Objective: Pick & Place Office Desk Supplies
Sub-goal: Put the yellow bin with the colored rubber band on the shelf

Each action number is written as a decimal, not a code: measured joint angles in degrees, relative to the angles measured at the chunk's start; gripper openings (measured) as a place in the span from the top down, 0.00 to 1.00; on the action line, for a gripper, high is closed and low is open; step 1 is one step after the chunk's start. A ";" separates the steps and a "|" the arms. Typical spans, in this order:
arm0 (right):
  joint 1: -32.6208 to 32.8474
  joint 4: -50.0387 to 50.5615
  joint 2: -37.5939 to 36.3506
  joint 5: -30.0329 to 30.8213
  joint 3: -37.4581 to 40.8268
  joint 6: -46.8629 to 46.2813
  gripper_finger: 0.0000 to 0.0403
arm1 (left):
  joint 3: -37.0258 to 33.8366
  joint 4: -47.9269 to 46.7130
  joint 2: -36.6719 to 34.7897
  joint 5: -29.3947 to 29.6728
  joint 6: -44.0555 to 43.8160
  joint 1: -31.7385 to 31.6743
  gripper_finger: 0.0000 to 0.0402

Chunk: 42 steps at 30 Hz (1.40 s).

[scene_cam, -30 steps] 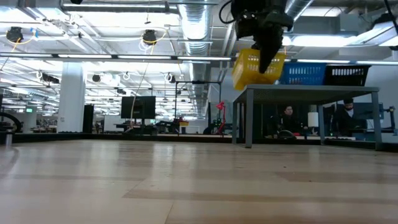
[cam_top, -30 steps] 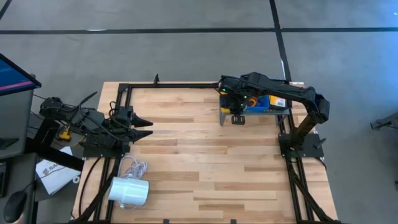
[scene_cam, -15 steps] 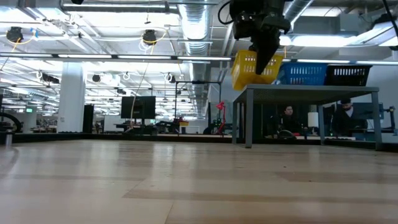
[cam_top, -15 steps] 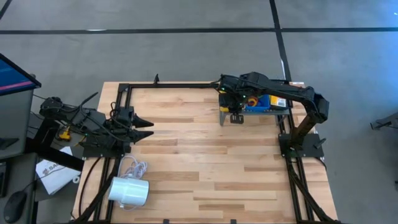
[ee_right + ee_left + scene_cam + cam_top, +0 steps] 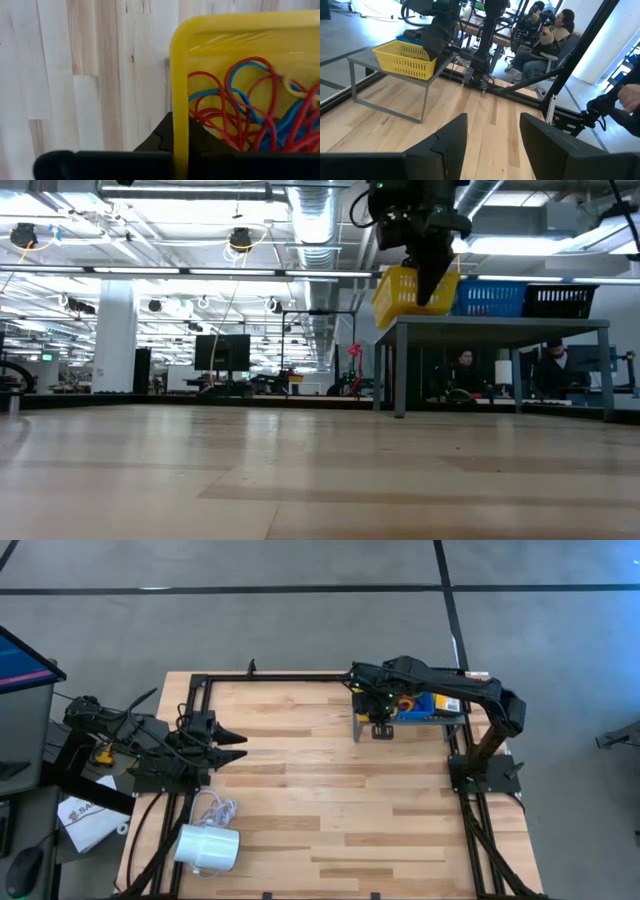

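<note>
A yellow plastic basket (image 5: 400, 290) (image 5: 405, 57) stands on the grey metal shelf (image 5: 490, 325) at the table's far right. It holds a tangle of red and blue rubber bands (image 5: 240, 110). In the high view the arm mostly covers the basket (image 5: 404, 706). My right gripper (image 5: 380, 727) (image 5: 179, 125) comes down at the basket's near end and is shut on its rim. My left gripper (image 5: 235, 745) (image 5: 492, 145) waits open near the table's left edge, touching nothing. No clips or crayon boxes show. My right gripper holds the yellow basket by its rim (image 5: 179, 90) at the end toward the table's near side. One finger (image 5: 202, 137) is inside the basket and one finger (image 5: 159, 135) outside, coming from above and pointing down. The basket's underside rests on the shelf.
A blue basket (image 5: 490, 298) and a dark one (image 5: 555, 300) stand on the same shelf beside the yellow one. A white cylinder with a cord (image 5: 208, 848) lies at the table's near left. Bare wood (image 5: 330, 800) fills the middle. People sit beyond the table (image 5: 555, 35).
My right gripper has stayed shut on the yellow basket's rim and shifted only slightly. The basket has rocked a little on the shelf without leaving its place.
</note>
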State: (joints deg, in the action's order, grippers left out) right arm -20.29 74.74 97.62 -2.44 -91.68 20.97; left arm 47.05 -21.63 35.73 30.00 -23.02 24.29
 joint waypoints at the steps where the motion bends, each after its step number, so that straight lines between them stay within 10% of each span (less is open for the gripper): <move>1: 0.12 -0.15 0.33 0.05 0.02 0.02 1.00 | 0.00 0.00 0.02 0.00 0.02 0.00 0.56; 21: -0.09 -0.35 1.02 1.20 0.09 0.04 0.98 | 0.00 0.04 0.54 -0.02 -0.18 0.00 0.56; 42: -0.50 1.38 1.12 2.45 -3.89 -4.50 0.57 | 0.00 0.04 0.54 -0.04 -0.18 0.00 0.56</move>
State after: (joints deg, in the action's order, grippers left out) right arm -20.80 76.12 98.74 0.01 -95.57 16.47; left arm 47.05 -21.58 36.27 29.95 -23.20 24.29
